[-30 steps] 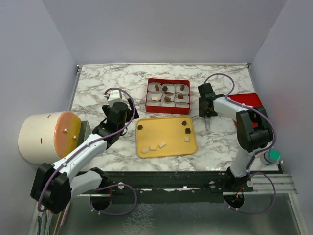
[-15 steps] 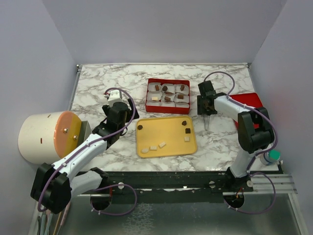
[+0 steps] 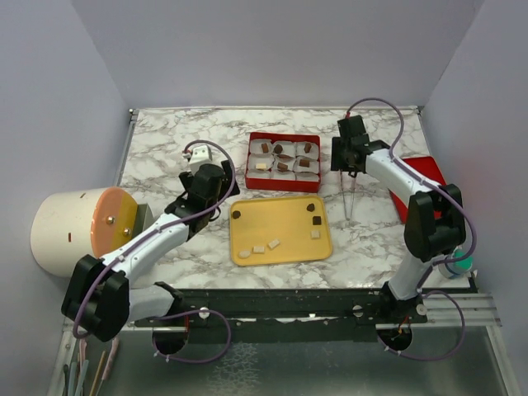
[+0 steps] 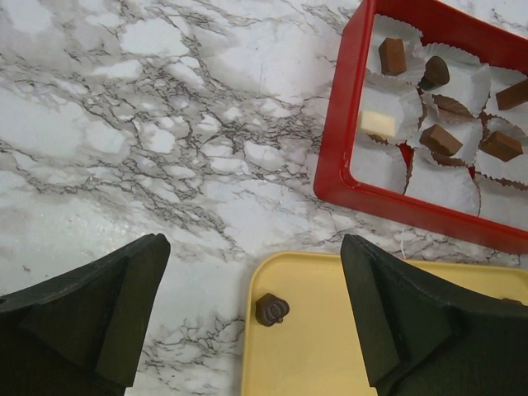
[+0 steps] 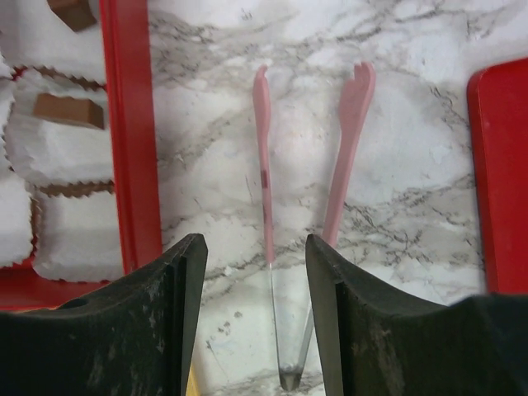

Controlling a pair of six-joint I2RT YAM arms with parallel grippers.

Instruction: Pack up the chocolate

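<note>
- I get bright, even light from overhead on the worktop (image 3: 165, 140); shadows beside things are faint and short.
- My top view is sharp; its walls (image 3: 49, 99) splay outward toward the corners.
- In wrist views the near fingers (image 4: 99, 313) are dark, slightly soft.

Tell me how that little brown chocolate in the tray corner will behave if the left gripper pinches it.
The chocolate is tiny beside the open left gripper, so probably very light and easily nudged across the smooth-looking tray. Its rounded, lumpy top could let it slip or twist between the fingers. A hard squeeze might dent it.
</note>
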